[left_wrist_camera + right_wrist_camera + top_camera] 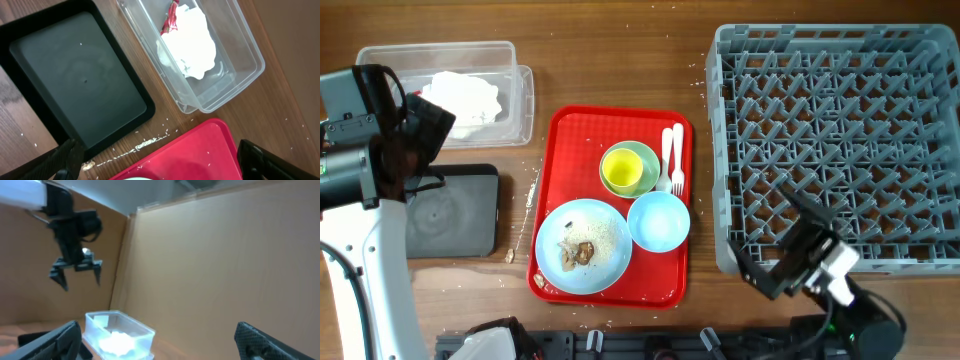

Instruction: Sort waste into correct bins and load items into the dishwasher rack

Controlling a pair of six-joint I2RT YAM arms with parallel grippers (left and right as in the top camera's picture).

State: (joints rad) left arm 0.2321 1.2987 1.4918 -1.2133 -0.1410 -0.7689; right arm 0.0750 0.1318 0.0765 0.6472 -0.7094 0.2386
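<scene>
sorting waste, by my read: napkins [192, 42] and wrapper [171, 17] lie in clear tub [245, 50]. next, likely: food scraps [582, 250] on blue plate [555, 225] go to black tray [75, 75]; calls for a descent. left hand [80, 281] hangs high over tub, fingers spread, empty. right hand [760, 272] high by rack [840, 120] corner, spread.

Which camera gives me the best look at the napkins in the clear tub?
Left wrist: the crumpled napkins lie close and sharp inside the clear tub, red-and-white wrapper at their edge. Overhead shows them small; right wrist shows only a blurred white heap through the tub wall.
</scene>
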